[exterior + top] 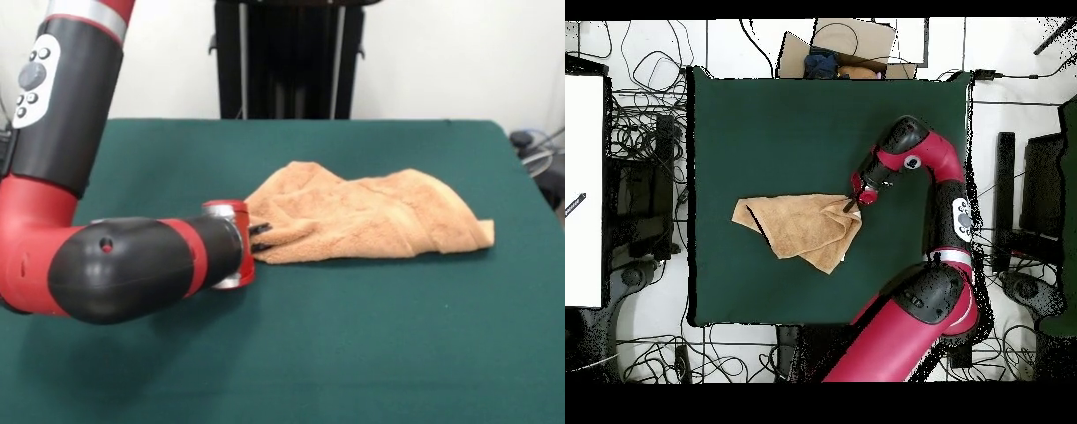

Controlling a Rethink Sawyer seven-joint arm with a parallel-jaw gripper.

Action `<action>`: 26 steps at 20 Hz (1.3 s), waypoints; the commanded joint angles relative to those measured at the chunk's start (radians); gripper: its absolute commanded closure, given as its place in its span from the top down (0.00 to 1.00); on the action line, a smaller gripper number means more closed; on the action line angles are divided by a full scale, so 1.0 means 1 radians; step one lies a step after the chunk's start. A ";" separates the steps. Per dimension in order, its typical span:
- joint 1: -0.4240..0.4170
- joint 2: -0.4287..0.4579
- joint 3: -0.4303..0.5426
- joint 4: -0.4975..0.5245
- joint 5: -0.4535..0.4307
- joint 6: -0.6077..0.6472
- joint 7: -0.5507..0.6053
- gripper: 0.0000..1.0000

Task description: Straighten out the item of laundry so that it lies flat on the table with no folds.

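Observation:
The orange-tan towel (362, 216) lies bunched and folded over itself on the dark green table (353, 353), right of centre in the front view. In the overhead view the towel (803, 228) sits mid-table as a crumpled wedge. My gripper (260, 237) is low at the towel's left edge in the front view, its dark tips touching the cloth. In the overhead view the gripper (850, 206) is at the towel's upper right corner. The fingers show, but I cannot tell whether they hold the cloth. No tag or band stripes show.
The robot's arm (132, 265) lies low across the table's left part in the front view. The pedestal (287, 57) stands behind the table's far edge. Cables and boxes (840, 55) ring the table (765, 120) in the overhead view.

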 commanded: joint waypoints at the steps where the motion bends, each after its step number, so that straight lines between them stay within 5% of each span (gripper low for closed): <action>1: -0.018 0.046 -0.078 -0.204 -0.255 -0.131 -0.243 0.00; 24: -0.021 0.079 0.016 -0.342 -0.393 -0.046 -0.444 0.00; 25: -0.019 0.077 0.011 -0.340 -0.392 -0.048 -0.459 1.00; 26: -0.018 0.076 0.009 -0.339 -0.392 -0.051 -0.462 1.00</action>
